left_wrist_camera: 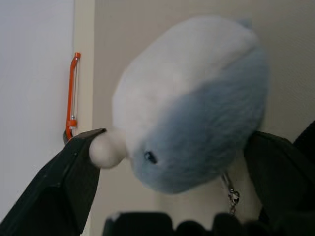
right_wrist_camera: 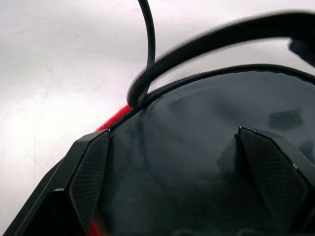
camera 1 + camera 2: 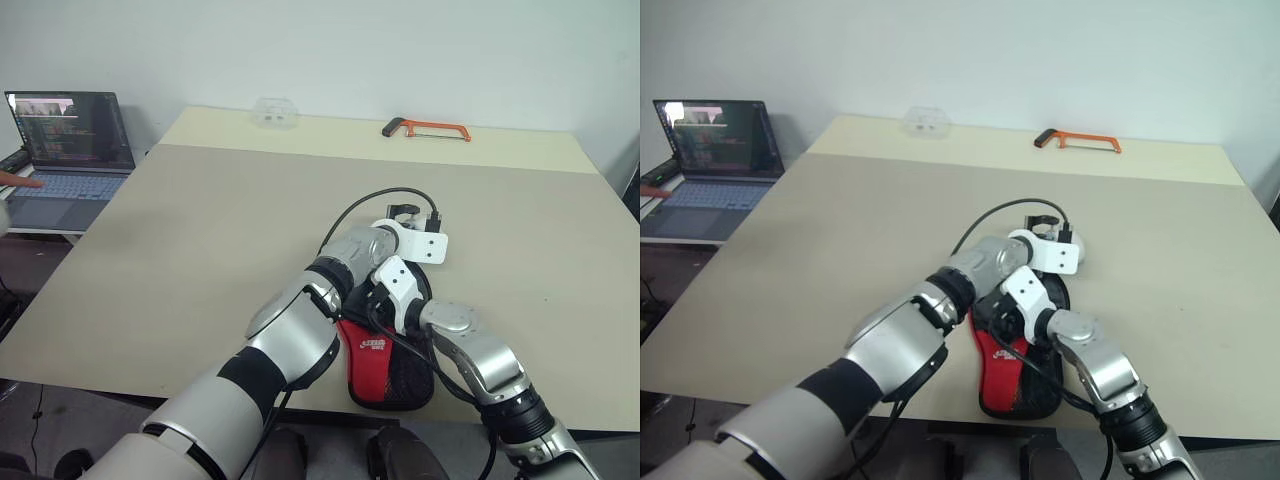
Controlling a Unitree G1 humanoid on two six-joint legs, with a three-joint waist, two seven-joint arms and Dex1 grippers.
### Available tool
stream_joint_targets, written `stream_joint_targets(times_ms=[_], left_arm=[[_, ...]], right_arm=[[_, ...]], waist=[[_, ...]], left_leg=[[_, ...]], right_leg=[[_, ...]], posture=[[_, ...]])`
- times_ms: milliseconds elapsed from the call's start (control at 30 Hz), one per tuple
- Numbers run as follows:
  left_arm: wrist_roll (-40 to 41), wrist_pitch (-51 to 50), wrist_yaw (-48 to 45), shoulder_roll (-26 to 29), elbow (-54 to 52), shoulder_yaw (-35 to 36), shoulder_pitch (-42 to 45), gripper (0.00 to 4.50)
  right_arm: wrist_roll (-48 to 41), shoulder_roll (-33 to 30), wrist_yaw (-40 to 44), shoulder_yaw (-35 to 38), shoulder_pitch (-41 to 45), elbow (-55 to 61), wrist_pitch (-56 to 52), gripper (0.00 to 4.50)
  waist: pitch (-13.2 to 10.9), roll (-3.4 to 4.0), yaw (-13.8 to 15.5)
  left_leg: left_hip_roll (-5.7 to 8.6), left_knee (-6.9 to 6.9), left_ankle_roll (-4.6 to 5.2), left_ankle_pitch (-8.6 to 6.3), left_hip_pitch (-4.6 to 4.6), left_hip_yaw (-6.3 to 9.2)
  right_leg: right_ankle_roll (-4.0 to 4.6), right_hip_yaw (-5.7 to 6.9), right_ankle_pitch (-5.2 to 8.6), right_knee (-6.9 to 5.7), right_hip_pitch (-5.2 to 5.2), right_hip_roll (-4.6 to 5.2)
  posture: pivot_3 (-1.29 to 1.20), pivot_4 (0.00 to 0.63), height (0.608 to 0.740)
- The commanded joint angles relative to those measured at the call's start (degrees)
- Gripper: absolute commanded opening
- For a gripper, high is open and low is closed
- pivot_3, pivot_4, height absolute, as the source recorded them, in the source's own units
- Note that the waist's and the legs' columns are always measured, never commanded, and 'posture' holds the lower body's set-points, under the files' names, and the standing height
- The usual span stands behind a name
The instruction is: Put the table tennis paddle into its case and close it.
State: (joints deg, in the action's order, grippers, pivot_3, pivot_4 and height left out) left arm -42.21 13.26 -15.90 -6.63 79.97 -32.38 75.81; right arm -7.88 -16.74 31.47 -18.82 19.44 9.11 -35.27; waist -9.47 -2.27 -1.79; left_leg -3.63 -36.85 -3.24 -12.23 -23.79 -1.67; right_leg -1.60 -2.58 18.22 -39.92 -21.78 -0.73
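The case [image 3: 385,365], red and black fabric with a mesh patch, lies near the table's front edge under both arms. My right gripper [image 2: 173,133] hovers open just above its dark glossy face [image 2: 187,162], whose red edge [image 2: 115,118] shows beside one finger. The table tennis paddle is hidden; whether it lies under that glossy face I cannot tell. My left gripper [image 1: 175,136] reaches across just beyond the case, open, with a light-blue and white plush pouch [image 1: 197,108] between its fingers [image 1: 74,172]. One finger touches the pouch's small white knob.
The beige table [image 3: 200,250] is wide and bare to the left and far side. An orange hacksaw [image 3: 428,128] and a clear plastic box [image 3: 274,113] lie at the far edge. A laptop [image 3: 70,150] stands off the table's left, with a person's hand [image 3: 15,180] at it.
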Motion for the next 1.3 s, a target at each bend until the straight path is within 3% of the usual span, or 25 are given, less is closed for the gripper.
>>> stream_joint_targets(times_ms=[33, 200, 367, 500, 667, 800, 933, 1100, 1200, 1300], left_arm=[[-0.84, 3.22, -3.8, 0.35, -0.47, -1.5, 0.62, 4.48], [0.86, 9.95, -9.5, 5.69, -2.81, -0.78, 3.54, 4.48], [13.44, 13.43, -25.07, 15.01, -9.61, 8.97, 3.27, 4.48], [34.71, -0.93, -46.8, 19.56, -20.01, 23.91, -2.92, 4.48], [42.46, -12.88, -57.38, 26.86, -38.21, 26.27, -14.3, 4.48], [57.26, -38.6, -65.39, 32.92, -59.32, 30.14, -25.11, 4.48], [59.09, -43.92, -59.85, 31.33, -72.7, 26.17, -35.85, 4.48], [55.97, -43.51, -49.18, 25.14, -75.64, 21.98, -41.76, 4.48], [52.74, -41.04, -43.9, 22.3, -73.3, 18.79, -43.41, 4.48], [49.41, -38.21, -38.18, 19.54, -68.39, 16.99, -43.19, 4.48]], right_arm=[[-0.54, -2.68, 3.22, 0.18, -0.89, -3.34, -2.43, 4.5], [-2.57, -7.41, 10.06, 0.04, 0.19, -2.36, -3.62, 4.5], [-3.74, -9.47, 13.58, 0.49, 1.23, -2.43, -4.68, 4.5], [-5.75, -11.48, 18.64, -0.43, 0.77, -1.42, -4.96, 4.5], [-7.93, -13.89, 21.19, 0.63, 0.39, 1.89, -6.49, 4.5], [-11.6, -17.99, 23.38, 3.79, -0.95, 6.91, -9.35, 4.5], [-16.54, -24.01, 25.66, 10.34, -2.03, 13.9, -11.89, 4.5], [-22.22, -31.94, 28.4, 20.83, 2.77, 16.09, -12.92, 4.5], [-19.67, -34.33, 28.87, 21.42, 11.17, 9.35, -8.86, 4.5], [-14.51, -30.69, 24.79, 19.12, 22.96, -3.27, -3.32, 4.5]], waist=[[0.02, 0.03, 0.05], [0.01, 0.04, 0.09], [-0.05, 0.12, -0.35], [-0.04, 0.13, -0.06], [-0.04, 0.15, -0.21], [-0.1, 0.17, -0.17], [-0.12, 0.24, 0.59], [-0.26, 0.14, 0.81], [-0.26, 0.18, 0.02], [-0.26, 0.23, -0.69]], left_leg=[[0.0, 0.0, 0.0, 0.0, 0.0, 0.0], [0.01, 0.0, 0.0, 0.0, -0.02, -0.01], [-0.04, 0.07, 0.0, 0.0, -0.02, -0.01], [-0.04, 0.04, -0.01, 0.0, -0.08, -0.03], [-0.08, 0.01, -0.01, 0.01, -0.05, 0.03], [-0.11, -0.04, -0.01, 0.01, -0.1, 0.09], [-0.06, -0.07, 0.0, 0.01, -0.11, 0.21], [0.05, -0.16, 0.02, 0.0, -0.1, 0.22], [-0.03, -0.11, 0.02, 0.0, -0.05, 0.24], [-0.01, -0.07, 0.03, 0.0, 0.05, 0.18]], right_leg=[[0.0, 0.0, 0.0, 0.0, 0.0, 0.0], [0.03, 0.0, -0.01, 0.02, 0.0, 0.01], [0.05, -0.08, -0.01, -0.02, -0.1, -0.07], [0.29, 0.0, -0.09, 0.02, -0.1, -0.03], [0.32, 0.02, -0.07, -0.04, -0.09, -0.05], [0.32, 0.05, -0.07, -0.06, -0.08, -0.04], [0.32, 0.07, -0.06, 0.01, 0.04, 0.06], [0.26, 0.05, -0.09, 0.0, 0.1, 0.18], [0.27, 0.01, -0.1, -0.02, 0.07, 0.05], [0.29, -0.09, -0.11, -0.04, 0.05, -0.01]], posture=[[0.0, 0.15, 0.74], [0.0, 0.15, 0.74], [0.0, 0.15, 0.74], [0.0, 0.15, 0.74], [0.0, 0.15, 0.74], [0.0, 0.15, 0.74], [0.0, 0.15, 0.74], [0.0, 0.15, 0.74], [0.0, 0.15, 0.74], [0.0, 0.15, 0.74]])
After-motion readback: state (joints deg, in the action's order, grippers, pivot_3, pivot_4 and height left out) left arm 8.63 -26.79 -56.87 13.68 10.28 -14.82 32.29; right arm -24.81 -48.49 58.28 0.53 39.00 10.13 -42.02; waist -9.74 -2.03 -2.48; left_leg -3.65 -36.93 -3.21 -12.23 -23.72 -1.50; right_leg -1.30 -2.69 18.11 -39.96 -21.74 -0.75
